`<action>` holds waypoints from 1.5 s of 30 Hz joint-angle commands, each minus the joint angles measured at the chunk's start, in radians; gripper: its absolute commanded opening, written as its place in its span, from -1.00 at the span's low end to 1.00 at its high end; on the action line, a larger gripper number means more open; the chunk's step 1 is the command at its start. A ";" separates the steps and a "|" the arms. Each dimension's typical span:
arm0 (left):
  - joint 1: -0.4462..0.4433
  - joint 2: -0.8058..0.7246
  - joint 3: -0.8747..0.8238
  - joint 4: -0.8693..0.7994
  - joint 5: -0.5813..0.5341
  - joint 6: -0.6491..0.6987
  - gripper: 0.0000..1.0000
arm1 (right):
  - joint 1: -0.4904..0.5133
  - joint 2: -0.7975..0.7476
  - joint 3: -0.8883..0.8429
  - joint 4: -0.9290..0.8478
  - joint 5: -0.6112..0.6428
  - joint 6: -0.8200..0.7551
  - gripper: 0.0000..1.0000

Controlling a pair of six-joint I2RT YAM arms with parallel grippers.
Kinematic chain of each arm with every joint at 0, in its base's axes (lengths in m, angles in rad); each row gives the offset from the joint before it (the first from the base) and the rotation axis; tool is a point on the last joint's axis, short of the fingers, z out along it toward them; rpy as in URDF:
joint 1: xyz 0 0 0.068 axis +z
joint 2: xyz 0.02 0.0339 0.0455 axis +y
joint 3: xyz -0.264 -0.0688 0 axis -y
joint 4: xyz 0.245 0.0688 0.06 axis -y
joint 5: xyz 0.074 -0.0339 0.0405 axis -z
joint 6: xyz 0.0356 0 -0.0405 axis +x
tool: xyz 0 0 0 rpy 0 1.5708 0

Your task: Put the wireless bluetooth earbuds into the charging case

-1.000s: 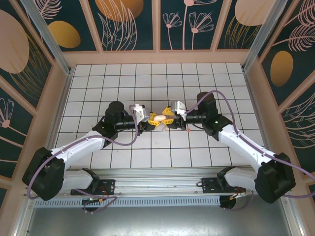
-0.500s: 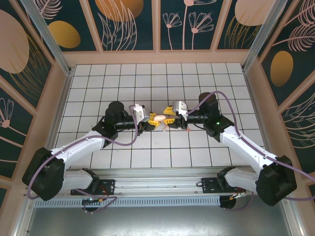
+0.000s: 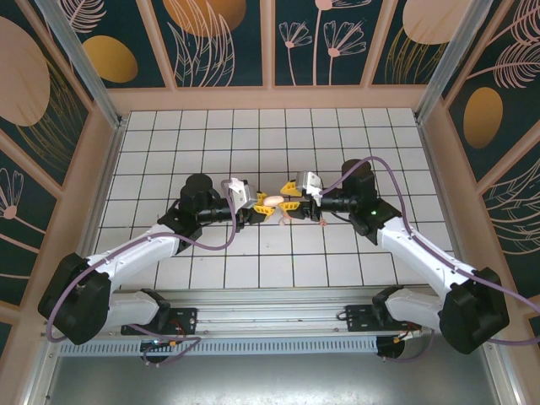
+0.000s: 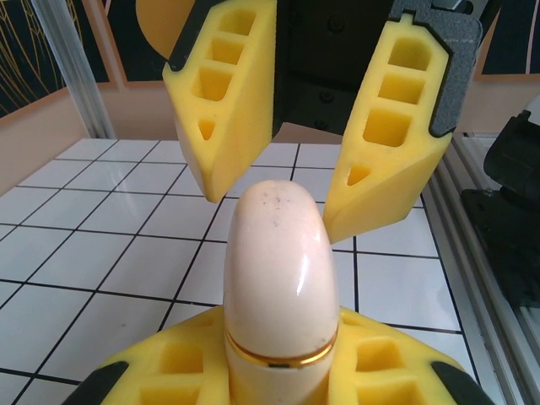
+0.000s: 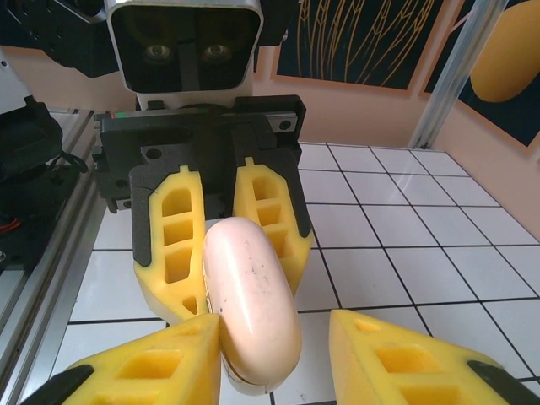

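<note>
The charging case is a smooth cream-pink pebble with a gold band, and its lid is closed. My left gripper is shut on its base and holds it above the tiles. In the top view the case sits between both grippers at the table's middle. My right gripper is open around the case's free end. Its left finger touches the shell and its right finger stands apart. A tiny pale pink piece, apparently one of the earbuds, lies on the tile just in front of the grippers.
The white grid table is boxed in by patterned walls with metal posts at the corners. Both arms reach inward from the near edge, with purple cables looping beside them. Open tiles lie behind and to either side.
The right arm has drawn slightly to the right, pulling its gripper a little back along the case. The left arm and the case have stayed still.
</note>
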 commanded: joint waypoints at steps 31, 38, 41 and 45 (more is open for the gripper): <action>-0.014 -0.010 -0.020 -0.034 0.069 0.026 -0.61 | -0.017 -0.081 -0.035 0.061 -0.064 0.049 -0.05; -0.013 -0.011 -0.017 -0.034 0.073 0.023 -0.60 | 0.012 -0.022 -0.002 0.051 -0.065 0.032 0.08; -0.013 -0.017 -0.019 -0.036 0.071 0.024 -0.60 | 0.012 0.003 0.013 0.042 -0.083 0.022 0.09; -0.013 -0.017 -0.019 -0.036 0.071 0.026 -0.60 | 0.035 0.025 0.024 0.032 -0.085 0.019 0.10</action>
